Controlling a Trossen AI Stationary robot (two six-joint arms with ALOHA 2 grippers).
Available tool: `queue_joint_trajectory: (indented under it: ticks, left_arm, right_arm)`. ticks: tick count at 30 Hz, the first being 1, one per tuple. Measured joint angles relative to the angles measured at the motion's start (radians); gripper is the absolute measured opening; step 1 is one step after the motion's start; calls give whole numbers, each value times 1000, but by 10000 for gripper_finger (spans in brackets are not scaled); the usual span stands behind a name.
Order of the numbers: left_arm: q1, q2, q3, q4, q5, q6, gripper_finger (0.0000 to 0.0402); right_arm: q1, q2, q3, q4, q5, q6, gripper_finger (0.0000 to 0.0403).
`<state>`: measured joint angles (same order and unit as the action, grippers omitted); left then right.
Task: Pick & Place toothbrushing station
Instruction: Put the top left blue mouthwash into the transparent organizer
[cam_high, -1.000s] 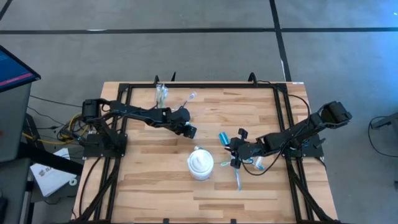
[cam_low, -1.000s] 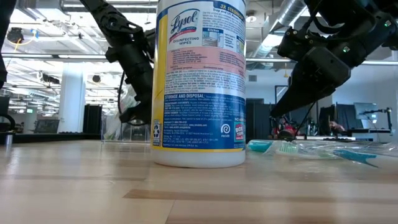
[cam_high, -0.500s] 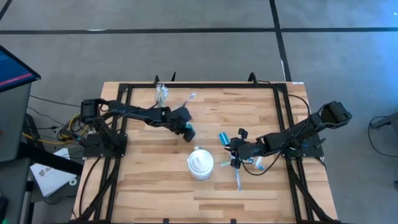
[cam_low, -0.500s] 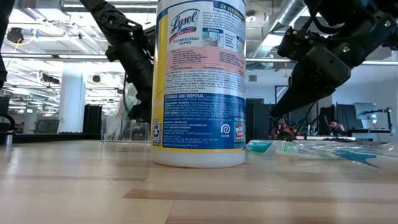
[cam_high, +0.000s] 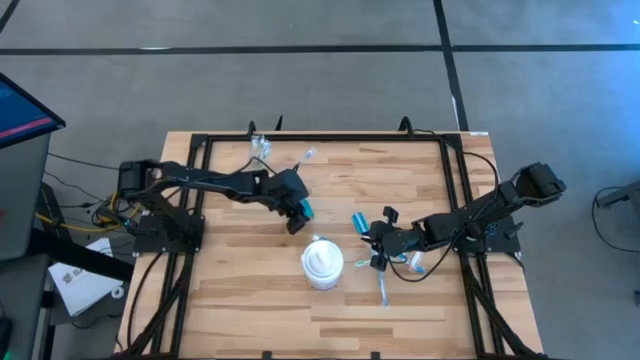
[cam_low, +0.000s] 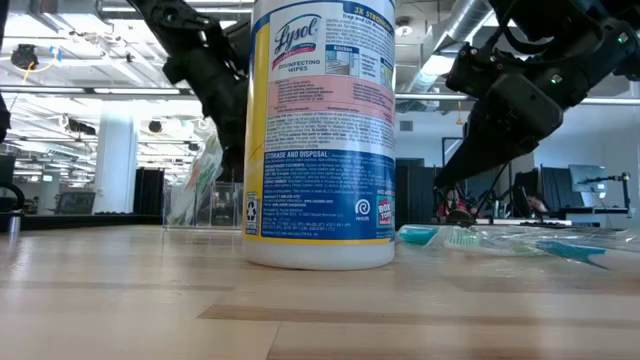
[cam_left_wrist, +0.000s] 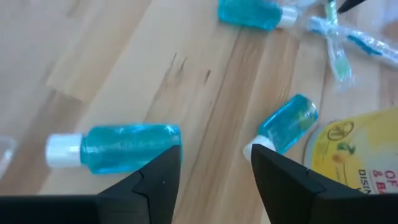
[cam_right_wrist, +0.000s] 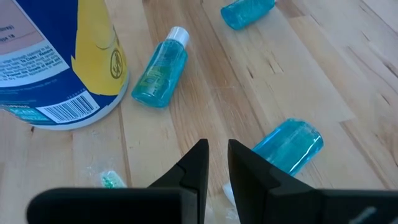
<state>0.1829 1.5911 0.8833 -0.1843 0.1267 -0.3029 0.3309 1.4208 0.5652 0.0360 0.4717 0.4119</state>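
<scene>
Butcher-block table (cam_high: 250, 300) inside a black frame. Left gripper (cam_high: 298, 214), near centre, stands half open and empty above a blue white-capped tube (cam_left_wrist: 115, 148). Wipes canister (cam_high: 323, 264) sits at its five o'clock. Risk: closing fingers roll the tube aside. Right gripper (cam_high: 380, 240), at three o'clock, nearly closed, empty, over wrapped toothbrushes (cam_high: 384, 287).

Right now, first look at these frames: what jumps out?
The Lysol wipes canister stands upright near the table's middle and fills the low view. Small blue white-capped bottles lie flat around it: one just ahead of the left gripper, whose fingers are open, and others near the right gripper. A toothbrush lies close to the right gripper.
</scene>
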Motion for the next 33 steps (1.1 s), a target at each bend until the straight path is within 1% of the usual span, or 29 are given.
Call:
queue_joint_trajectory:
  ticks: [3, 5, 7, 9, 12, 14, 16, 22, 25, 33]
  left_arm:
    - [-7, -35, 0, -13, -6, 89, 186]
    - [-8, -54, 0, -18, -6, 81, 183]
    - [-8, -67, -2, -17, -6, 34, 180]
    - [-8, -70, -11, -6, -30, -70, 178]
    - [-2, -68, -44, -19, -74, -302, 174]
    - [7, -67, -64, -16, -73, -462, 172]
    - [23, -66, -78, -18, -71, -570, 172]
    - [50, -53, -109, 42, -67, -725, 180]
    - [60, -51, -112, 63, -55, -778, 186]
    - [78, 38, -111, 114, -56, -858, 197]
  right_arm:
    - [0, 0, 0, -1, 0, 6, 52]
    - [0, 0, 0, 0, 0, 8, 52]
    - [1, 0, 0, 1, 0, 8, 52]
    - [0, 0, 0, 2, 0, 8, 52]
    - [0, 0, 0, 2, 0, 8, 52]
    - [1, 0, 0, 2, 0, 8, 52]
    - [1, 0, 0, 2, 0, 8, 52]
    - [0, 0, 0, 2, 0, 8, 52]
    - [0, 0, 0, 3, 0, 8, 52]
    - [1, 0, 0, 2, 0, 8, 52]
